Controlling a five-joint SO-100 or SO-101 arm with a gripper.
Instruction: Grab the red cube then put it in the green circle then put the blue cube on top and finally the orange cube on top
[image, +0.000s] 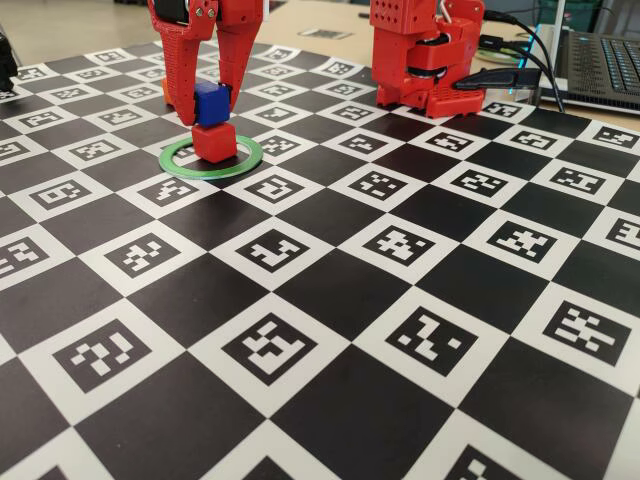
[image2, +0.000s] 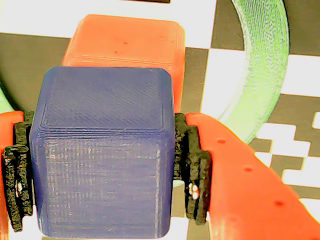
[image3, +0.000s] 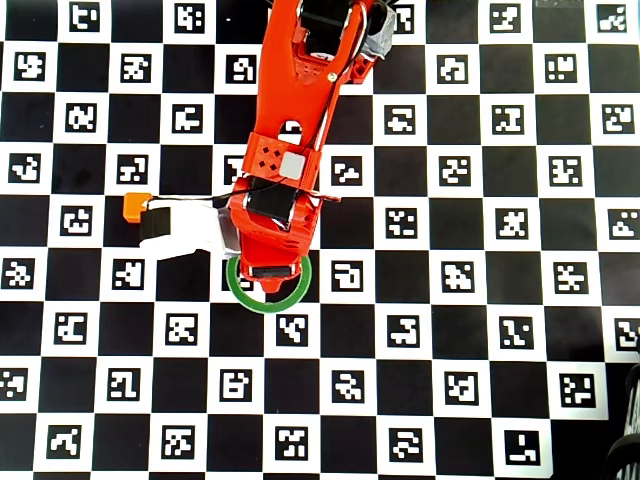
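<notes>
Fixed view: gripper (image: 212, 104) comes down from top-left, fingers clamped on the blue cube (image: 211, 103), one finger each side. Blue cube sits right above the red cube (image: 214, 142); can't tell if touching or a hair apart. Red cube is directly under the gripper, inside the green circle (image: 178, 164), resting on the checkered marker mat (image: 330, 290). Sliver of orange shows behind the left finger, too hidden to ID. Arm base (image: 428, 55) well off to the gripper's right in this view, laptop (image: 600, 60) at far right edge.

Wrist view: blue cube (image2: 102, 152) fills the frame btwn the black pads (image2: 192, 172), pinched on both sides, gripper (image2: 102, 175) closed on it. Red cube (image2: 127, 45) just beyond/below it, offset slightly to the right. Green circle (image2: 262, 70) arcs past the right finger.

Overhead view: arm covers most of the stack; gripper (image3: 268, 262) over the green circle (image3: 262, 303), only the ring's lower arc shows. Blue and red cubes hidden by the arm. Orange cube (image3: 136, 206) lies well left of the gripper, outside the ring, next to the arm's white camera mount.
</notes>
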